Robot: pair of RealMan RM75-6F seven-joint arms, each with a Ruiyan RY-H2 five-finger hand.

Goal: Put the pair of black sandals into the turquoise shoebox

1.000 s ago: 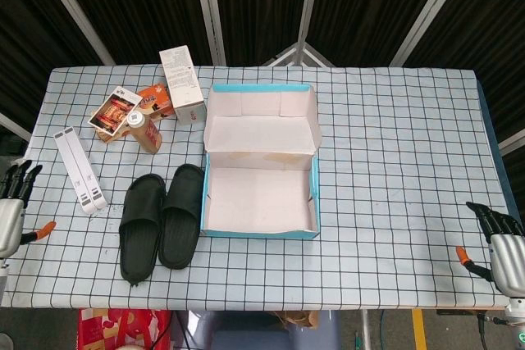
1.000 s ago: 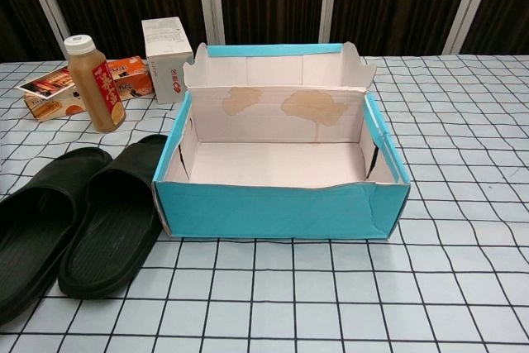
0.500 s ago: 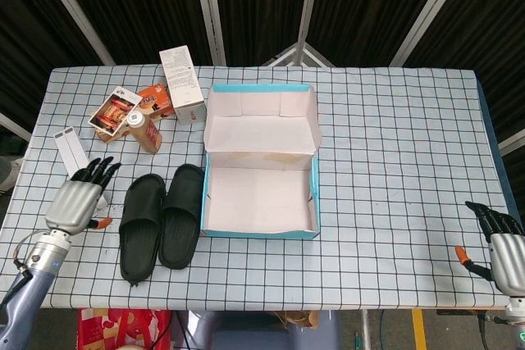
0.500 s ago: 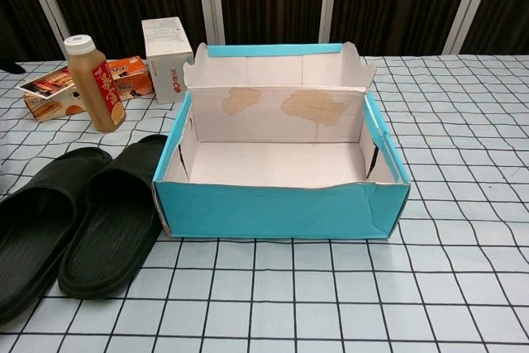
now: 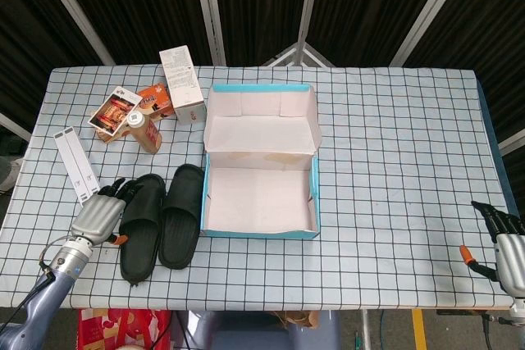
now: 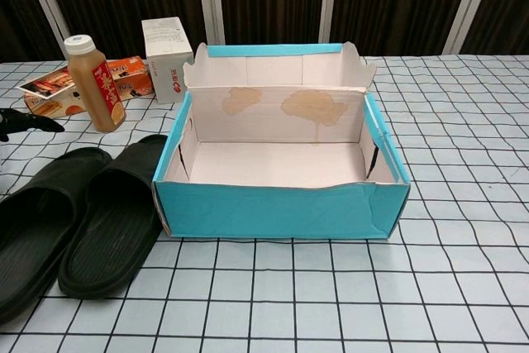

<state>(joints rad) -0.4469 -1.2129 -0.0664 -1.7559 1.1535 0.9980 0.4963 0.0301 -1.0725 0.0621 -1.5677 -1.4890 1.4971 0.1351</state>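
While nothing is held, left hand (image 5: 102,214) hovers with fingers (image 5: 123,187) spread, tips at the outer edge of the black sandals (image 5: 160,215). Sandals lie side by side on the table (image 5: 394,145), touching the turquoise shoebox (image 5: 260,176) beyond. Right hand (image 5: 507,245), fingers spread, well apart.

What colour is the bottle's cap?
White; the bottle cap shows best in the chest view.

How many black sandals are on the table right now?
2. One sandal lies beside the left hand; the other sandal lies between it and the turquoise shoebox. None seems hidden.
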